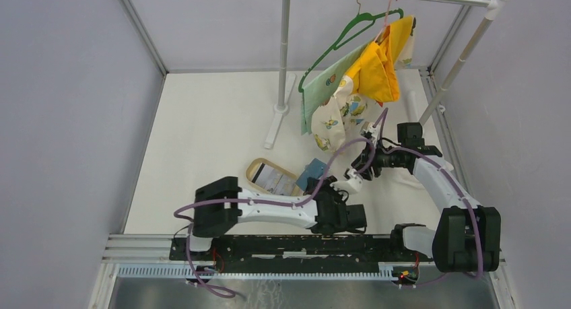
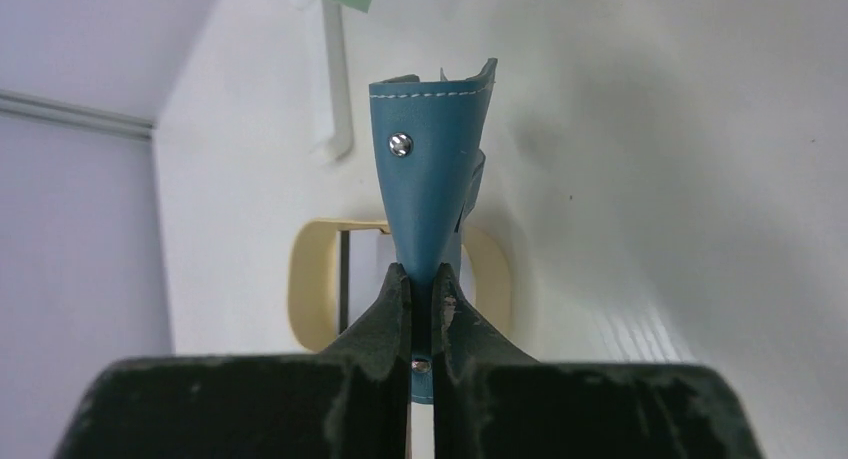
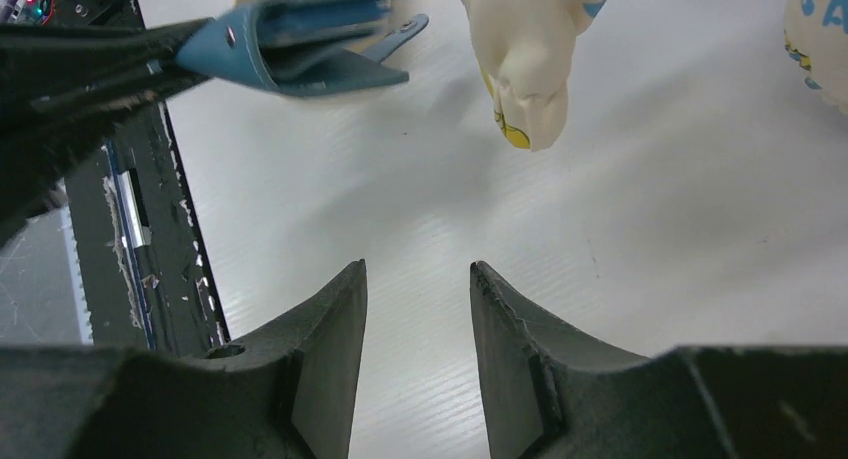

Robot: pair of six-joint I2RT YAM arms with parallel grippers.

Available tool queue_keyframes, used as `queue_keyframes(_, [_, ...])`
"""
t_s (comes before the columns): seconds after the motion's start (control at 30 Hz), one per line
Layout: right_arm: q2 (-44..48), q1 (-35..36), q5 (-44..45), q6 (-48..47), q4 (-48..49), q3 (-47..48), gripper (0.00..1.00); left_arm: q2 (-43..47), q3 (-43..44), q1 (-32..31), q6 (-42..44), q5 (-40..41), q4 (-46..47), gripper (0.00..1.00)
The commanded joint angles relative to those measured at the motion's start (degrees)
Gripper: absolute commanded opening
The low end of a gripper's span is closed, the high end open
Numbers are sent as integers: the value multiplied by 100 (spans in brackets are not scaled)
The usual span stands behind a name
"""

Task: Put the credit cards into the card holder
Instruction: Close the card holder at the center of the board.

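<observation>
Two end effectors share this job, and only one is loaded. The left end effector (image 2: pixel 422 279) is clamped on the lower edge of the card holder (image 2: pixel 430 169), lifting it clear of the worktop (image 1: pixel 215 120) just to the right of the tan oval tray (image 1: pixel 254 169). The holder flares upward from the pinch, its snap button (image 2: pixel 400 144) facing the left wrist camera and its top edge gaping a little. The right end effector (image 3: pixel 418 279) hangs further right of the tray with its fingers spread and nothing between them. The credit cards (image 1: pixel 275 178) lie inside the tray, none yet in the holder.

I judge the step in hand to be presenting the holder so that a card can be fed in. The next move likely calls for the free end effector to reach across to the tray, nip one thin card by an edge, and line it up with the holder's mouth; whether that mouth is open enough cannot be told from here.

The worktop is a smooth white board with faint ribbing. Pale grey wall panels (image 1: pixel 67 120) close it in. Beyond the tray stands a clothes rail (image 1: pixel 285 53) carrying a green hanger (image 1: pixel 350 29), a yellow garment (image 1: pixel 377 70) and a patterned cloth (image 1: pixel 337 117) that dangles close above the right arm.
</observation>
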State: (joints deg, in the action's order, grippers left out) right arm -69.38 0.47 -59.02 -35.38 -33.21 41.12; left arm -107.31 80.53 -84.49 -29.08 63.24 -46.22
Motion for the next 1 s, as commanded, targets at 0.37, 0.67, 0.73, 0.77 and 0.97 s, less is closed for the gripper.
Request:
queue_keyframes(0.37, [-206,-345,-153,158,136,81,48,-2977,2448,-692,-2838,2045,-3701,2])
queue_keyframes(0.67, [-249,-397,-203,149,113,80,48,-1987,981,-750,-282,535,179,3])
queue_keyframes(0.73, [-253,-407,-205,149,117,77,48,-1923,893,-746,-160,310,410,4])
queue_keyframes(0.77, [-259,-407,-214,154,108,80,48,-1942,911,-747,-128,227,446,6])
queue_keyframes(0.97, [-315,-407,-198,90,36,89,48,-1977,840,-747,194,-621,905,44])
